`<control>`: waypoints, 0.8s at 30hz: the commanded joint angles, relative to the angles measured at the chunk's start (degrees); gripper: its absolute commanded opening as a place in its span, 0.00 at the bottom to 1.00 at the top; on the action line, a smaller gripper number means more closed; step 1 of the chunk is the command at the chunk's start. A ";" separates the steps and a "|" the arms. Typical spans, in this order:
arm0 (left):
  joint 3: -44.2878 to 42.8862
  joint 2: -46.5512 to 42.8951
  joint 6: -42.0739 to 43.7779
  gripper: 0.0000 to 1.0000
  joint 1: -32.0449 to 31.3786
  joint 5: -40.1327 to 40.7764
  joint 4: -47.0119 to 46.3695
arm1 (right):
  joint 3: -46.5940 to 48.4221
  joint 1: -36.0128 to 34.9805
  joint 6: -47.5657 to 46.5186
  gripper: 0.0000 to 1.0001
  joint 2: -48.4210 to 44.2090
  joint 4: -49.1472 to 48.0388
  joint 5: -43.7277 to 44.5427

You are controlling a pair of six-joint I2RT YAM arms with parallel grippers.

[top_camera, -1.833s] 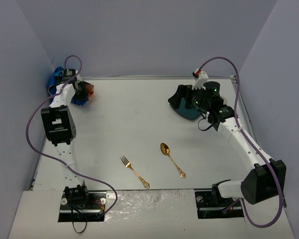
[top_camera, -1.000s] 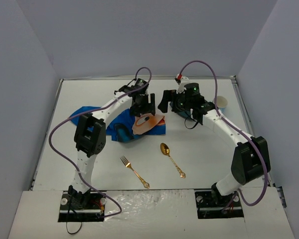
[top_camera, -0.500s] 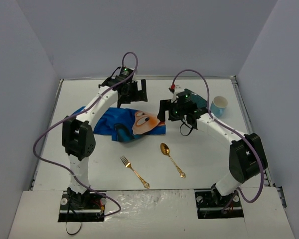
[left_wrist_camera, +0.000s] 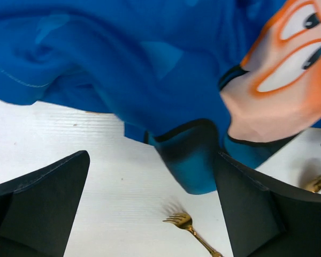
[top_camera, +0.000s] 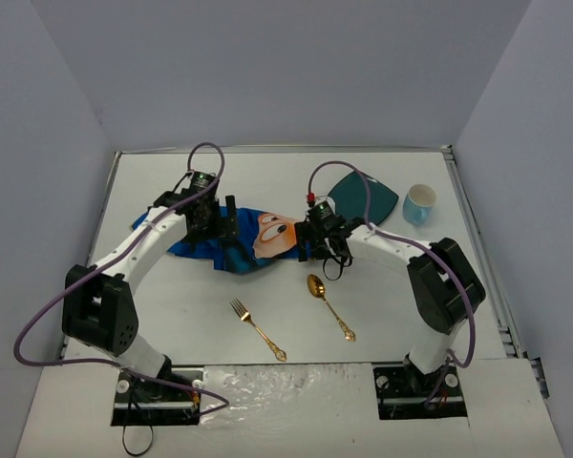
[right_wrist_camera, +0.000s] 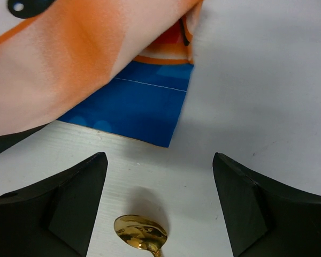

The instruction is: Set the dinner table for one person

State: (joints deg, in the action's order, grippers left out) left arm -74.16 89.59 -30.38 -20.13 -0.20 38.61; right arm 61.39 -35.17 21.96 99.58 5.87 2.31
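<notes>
The white dinner table (top_camera: 267,172) carries a crumpled blue Mickey-print placemat (top_camera: 241,240) at its middle. A gold fork (top_camera: 258,329) and a gold spoon (top_camera: 329,305) lie in front of it. A teal plate (top_camera: 365,198) and a light blue cup (top_camera: 419,204) stand at the back right. My left gripper (top_camera: 217,223) is open over the mat's left part; in the left wrist view (left_wrist_camera: 152,160) a blue fold (left_wrist_camera: 192,160) hangs by the right finger (left_wrist_camera: 267,214), with the fork (left_wrist_camera: 190,227) below. My right gripper (top_camera: 322,240) is open and empty at the mat's right corner (right_wrist_camera: 134,107), above the spoon bowl (right_wrist_camera: 142,233).
Grey walls enclose the table on three sides. A metal edge strip (top_camera: 473,229) runs along the right side. The arm bases (top_camera: 158,386) stand at the near edge. The spoon's bowl also shows at the right edge of the left wrist view (left_wrist_camera: 316,183).
</notes>
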 commanded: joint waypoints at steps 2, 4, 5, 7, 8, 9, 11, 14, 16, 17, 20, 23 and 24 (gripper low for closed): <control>1.18 -6.63 -1.86 0.97 1.55 4.43 -1.55 | 1.93 -0.88 4.87 0.75 2.05 1.09 4.60; 1.61 -7.91 -1.61 0.97 1.80 4.50 -1.34 | 2.21 -0.90 5.56 0.73 3.31 0.58 4.94; 1.92 -8.57 -1.40 0.97 1.85 4.54 -1.36 | 2.41 -0.86 5.89 0.73 3.85 0.34 5.13; 3.63 -9.79 -1.00 0.97 1.97 4.51 -1.92 | 3.01 -0.86 6.42 0.71 5.06 -0.27 5.86; 4.38 -10.72 -0.56 0.97 2.17 4.12 -2.61 | 3.30 -0.86 6.81 0.70 5.36 -0.42 6.75; 5.21 -11.57 -0.27 0.97 2.38 3.55 -3.13 | 3.69 -0.86 7.13 0.70 5.72 -0.51 7.41; 6.25 -12.74 -0.06 0.97 2.62 2.33 -3.66 | 4.61 -0.86 7.75 0.69 6.28 -0.51 7.93; 8.18 -13.89 0.15 0.97 2.64 1.33 -4.57 | 5.20 -0.77 8.28 0.69 6.41 -0.55 8.33; 9.60 -15.10 0.62 0.97 2.70 1.10 -5.50 | 5.35 -0.71 8.68 0.69 5.65 -0.57 8.75; 9.98 -15.55 1.02 0.97 2.72 1.10 -5.56 | 5.12 -0.67 8.98 0.69 5.09 -0.59 9.13; 10.92 -16.60 2.18 0.97 2.72 0.99 -5.41 | 4.51 -0.60 9.59 0.69 4.19 -0.65 10.30; 12.07 -17.16 2.84 0.97 2.78 0.20 -5.74 | 5.20 -0.69 10.15 0.67 4.65 -0.65 11.16; 12.36 -17.33 3.12 0.97 2.73 0.20 -5.91 | 5.49 -0.85 10.54 0.65 4.99 -0.77 11.72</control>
State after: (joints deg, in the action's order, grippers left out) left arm -61.79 74.88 -29.24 -17.80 0.85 35.55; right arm 64.40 -35.73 30.26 106.37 5.80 9.88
